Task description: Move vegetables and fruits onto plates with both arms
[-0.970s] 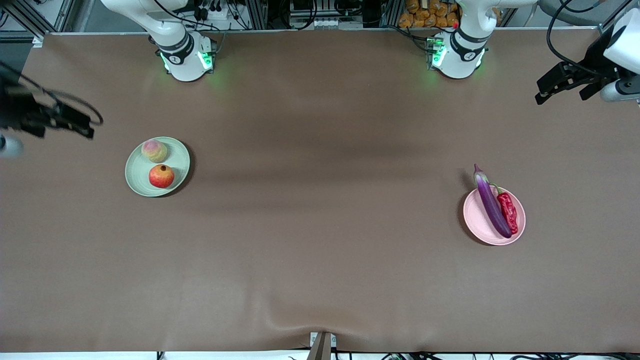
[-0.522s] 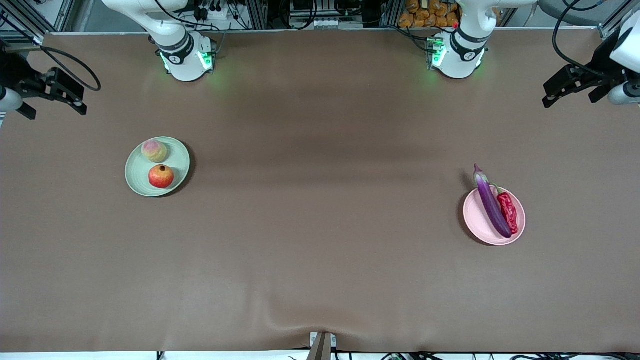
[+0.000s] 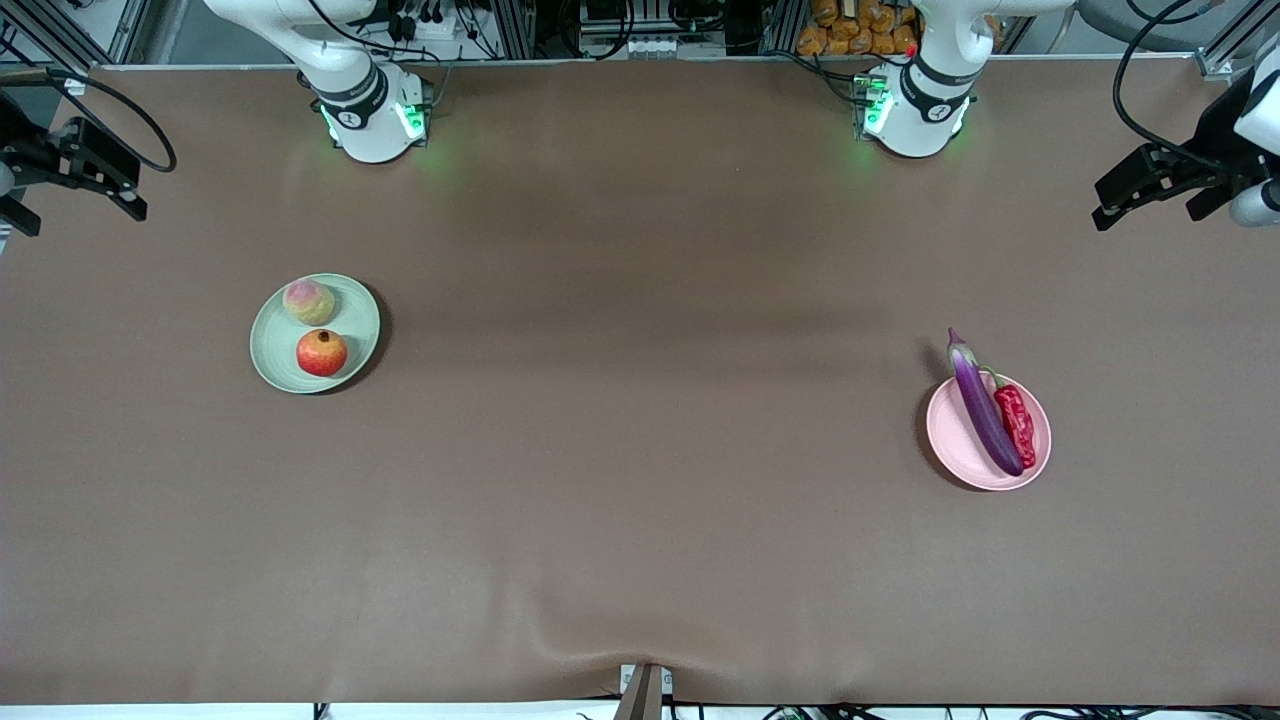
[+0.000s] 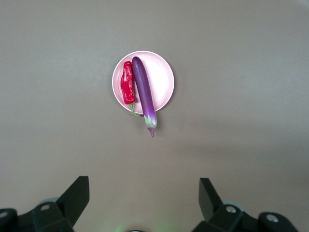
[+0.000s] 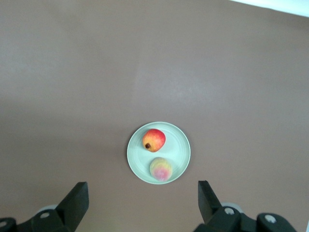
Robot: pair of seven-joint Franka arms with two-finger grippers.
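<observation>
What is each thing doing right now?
pomegranate: lying on green plate
peach: lying on green plate
green plate: holds both fruits
eggplant: on pink plate, stem overhanging
chili pepper: on pink plate
pink plate: holds both vegetables
left gripper: open, empty
right gripper: open, empty

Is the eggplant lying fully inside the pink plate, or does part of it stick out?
Partly out. The eggplant lies across the pink plate beside the chili pepper, and its stem end reaches past the rim over the table.
</observation>
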